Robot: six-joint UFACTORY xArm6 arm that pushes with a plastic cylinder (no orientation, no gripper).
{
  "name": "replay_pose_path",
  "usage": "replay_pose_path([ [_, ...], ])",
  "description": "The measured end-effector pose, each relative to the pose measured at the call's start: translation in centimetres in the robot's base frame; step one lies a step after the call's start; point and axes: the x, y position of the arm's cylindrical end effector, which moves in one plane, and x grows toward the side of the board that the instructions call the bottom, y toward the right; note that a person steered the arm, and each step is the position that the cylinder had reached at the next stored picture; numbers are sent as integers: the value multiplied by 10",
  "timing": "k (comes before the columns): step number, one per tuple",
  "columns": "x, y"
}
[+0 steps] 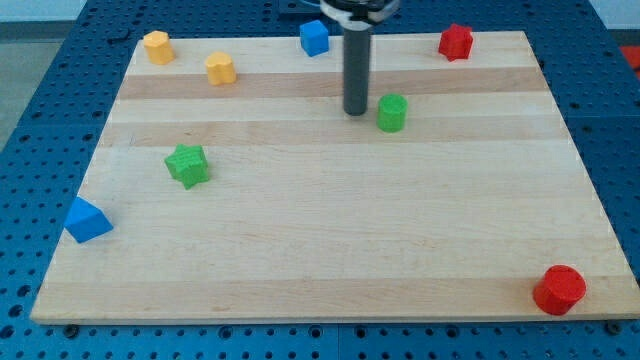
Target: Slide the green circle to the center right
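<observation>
**Tip moving, just left of the green circle**

My tip [356, 111] is down on the wooden board [330, 250], in the far half and a little right of the middle. There is no claw on this rig to be wide, narrow or holding: the arm ends in a plain dark rod, and nothing is gripped. I see the rod standing upright, its top running out of the picture at the far edge.

The green circle [392, 113] sits just to the right of my tip, close beside it. I cannot tell whether the two touch; a thin strip of wood seems to show between them. The circle stands upright on the board, in the far half and right of centre, well short of the right edge.

Further out, a blue cube [314, 38] lies at the far edge, just left of the rod. A red block [456, 42] sits at the far right corner. Two yellow blocks lie at the far left, one [157, 46] near the corner and the other [220, 69] a little nearer and to its right. A green star [187, 165] rests on the left side, about mid-depth. A blue wedge [87, 220] sits at the left edge, nearer to me. Another red block [559, 290] is at the near right corner. The board lies on a blue perforated table [60, 60].
</observation>
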Motion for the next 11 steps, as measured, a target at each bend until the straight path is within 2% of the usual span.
replay_pose_path([
  [2, 25, 98],
  [4, 25, 97],
  [10, 25, 148],
  [11, 26, 139],
])
